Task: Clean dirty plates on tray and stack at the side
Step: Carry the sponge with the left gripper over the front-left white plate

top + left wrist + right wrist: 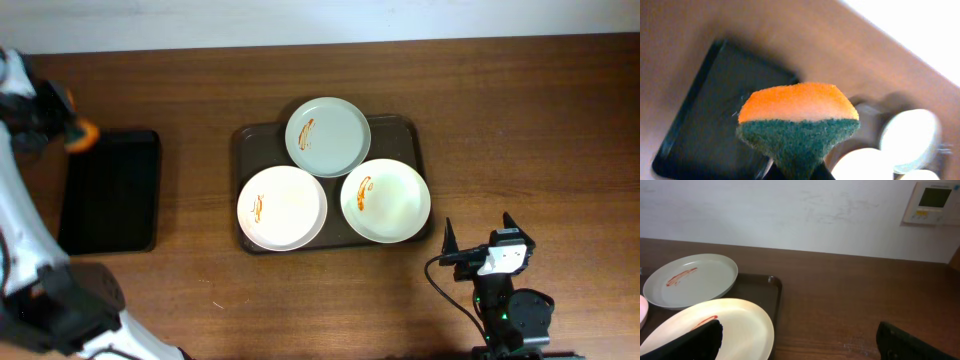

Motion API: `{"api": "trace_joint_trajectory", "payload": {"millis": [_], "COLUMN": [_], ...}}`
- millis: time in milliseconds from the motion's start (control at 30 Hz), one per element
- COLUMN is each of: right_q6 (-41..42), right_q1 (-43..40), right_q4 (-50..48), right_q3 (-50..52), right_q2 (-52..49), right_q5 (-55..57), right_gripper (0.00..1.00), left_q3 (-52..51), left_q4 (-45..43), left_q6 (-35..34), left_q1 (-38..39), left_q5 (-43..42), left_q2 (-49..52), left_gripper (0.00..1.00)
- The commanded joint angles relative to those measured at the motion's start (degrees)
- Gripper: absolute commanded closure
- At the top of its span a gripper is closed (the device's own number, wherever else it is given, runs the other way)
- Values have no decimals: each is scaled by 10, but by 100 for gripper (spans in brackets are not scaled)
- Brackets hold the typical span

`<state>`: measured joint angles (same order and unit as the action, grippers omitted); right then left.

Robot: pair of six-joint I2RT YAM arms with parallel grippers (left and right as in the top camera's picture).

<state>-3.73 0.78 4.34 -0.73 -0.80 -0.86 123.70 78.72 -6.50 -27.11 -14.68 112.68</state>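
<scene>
Overhead, three plates (pixel 328 136) crowd the brown tray (pixel 242 140) in the middle of the counter (pixel 520 110), rims touching, each bearing an orange-red smear. They look stiff, glossy, probably slippery and breakable. A free outer rim seems the best place to grip. The left fingers (pixel 70 120) pinch a soft orange-and-green sponge (pixel 797 120) over a corner of the black tray (pixel 110 200), which holds nothing visible. The right fingers (pixel 690 340) are spread wide and hold nothing, near the closest plate.
</scene>
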Motion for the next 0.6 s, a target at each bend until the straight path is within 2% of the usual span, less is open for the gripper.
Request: {"api": "trace_joint_trajectory", "payload": {"millis": [0,67,133,233,300,367,400,567], "right_q6": [-3,-3,-3,-3,-3,-3,-3,-3], "right_q1": [-4,-4,-4,-4,-4,-4,-4,-4], "right_q4": [2,2,2,2,2,2,2,2], "right_q3": [4,4,4,4,4,4,4,4], "right_q2": [4,4,4,4,4,4,4,4], "right_q5": [5,5,5,5,5,5,5,5], "right_gripper": [2,2,2,2,2,2,2,2], "left_q3": [86,85,62,-51,-149,-267,-319,-542], "left_q4": [-16,14,62,50,-12,-107,-153,-384], "left_q6": [7,7,7,7,5,-77,-104,-115], "left_q1": [17,46,110,260,339,398,415,477], "left_q5": [-158,-165,-172,-148,-82,-9,3,5], "left_q2": [-102,-105,-99,-88,-85,-84,-84,-84], "left_gripper": [100,100,100,100,100,100,100,100]}}
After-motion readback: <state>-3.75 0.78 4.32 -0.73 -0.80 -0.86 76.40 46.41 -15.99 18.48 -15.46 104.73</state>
